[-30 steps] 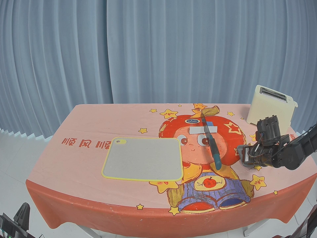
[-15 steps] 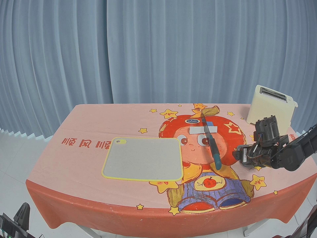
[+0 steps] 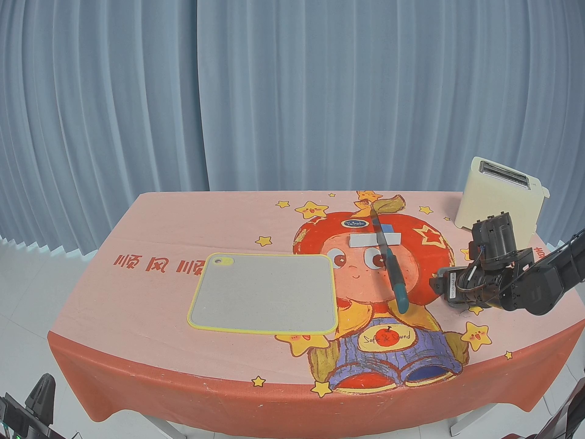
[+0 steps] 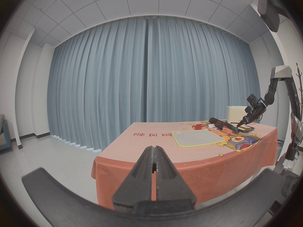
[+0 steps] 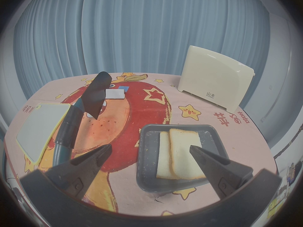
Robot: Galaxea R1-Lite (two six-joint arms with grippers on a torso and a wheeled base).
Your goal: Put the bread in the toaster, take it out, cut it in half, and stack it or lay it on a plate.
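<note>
Two slices of white bread [image 5: 181,153] lie overlapping in a dark grey tray [image 5: 145,161] near the table's right front. My right gripper [image 5: 151,153] hangs open just above the tray's near side, with its fingers [image 5: 94,157] spread wider than the bread. From the head camera the right gripper [image 3: 440,285] and arm cover the tray. The cream toaster [image 3: 499,196] stands at the back right, slots up. A knife [image 3: 391,266] with a teal handle lies across the table's middle. My left gripper [image 4: 154,171] is shut and empty, low and off the table's left front corner.
A grey cutting board [image 3: 265,292] with a yellow rim lies left of the knife. A small white card [image 3: 373,239] sits under the knife blade. The pink printed tablecloth [image 3: 183,227] drops away at the front edge. Blue curtains hang behind the table.
My right gripper has shifted a little to the left, toward the knife handle, and stays low over the table. The left arm has not moved.
</note>
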